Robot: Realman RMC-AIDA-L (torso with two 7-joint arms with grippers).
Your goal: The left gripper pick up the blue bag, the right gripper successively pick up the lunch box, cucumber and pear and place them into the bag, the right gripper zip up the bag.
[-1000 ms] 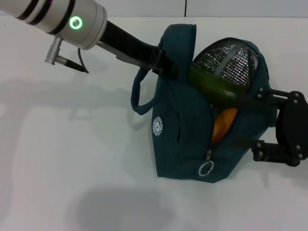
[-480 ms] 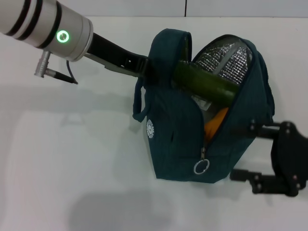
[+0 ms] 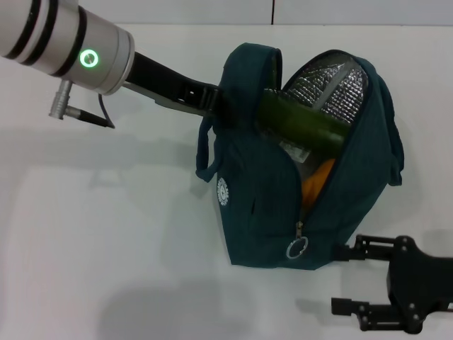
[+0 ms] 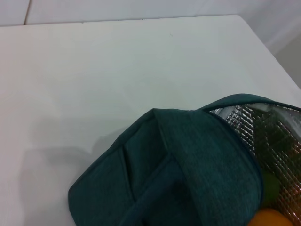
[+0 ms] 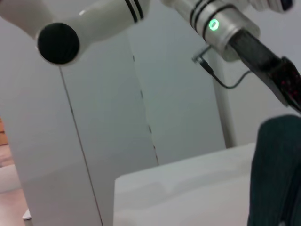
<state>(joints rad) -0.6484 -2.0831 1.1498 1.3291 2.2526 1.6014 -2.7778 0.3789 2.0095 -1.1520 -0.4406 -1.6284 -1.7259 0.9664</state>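
Note:
The blue bag stands open on the white table, its silver lining showing. My left gripper is shut on the bag's top by the handles. The cucumber lies slanted across the opening, one end sticking out. Below it the orange pear sits inside. A pale edge of the lunch box peeks out under the cucumber. The zipper ring hangs at the bag's front. My right gripper is open and empty, just in front of the bag's right side. The left wrist view shows the bag, the lining and the pear.
The white table runs wide to the left and front of the bag. A loop handle hangs down the bag's left side. In the right wrist view the left arm with its green ring light reaches down to the bag.
My right gripper has pulled out from the bag's right side and moved toward the front edge, empty. The bag shifted a little left and now stands still.

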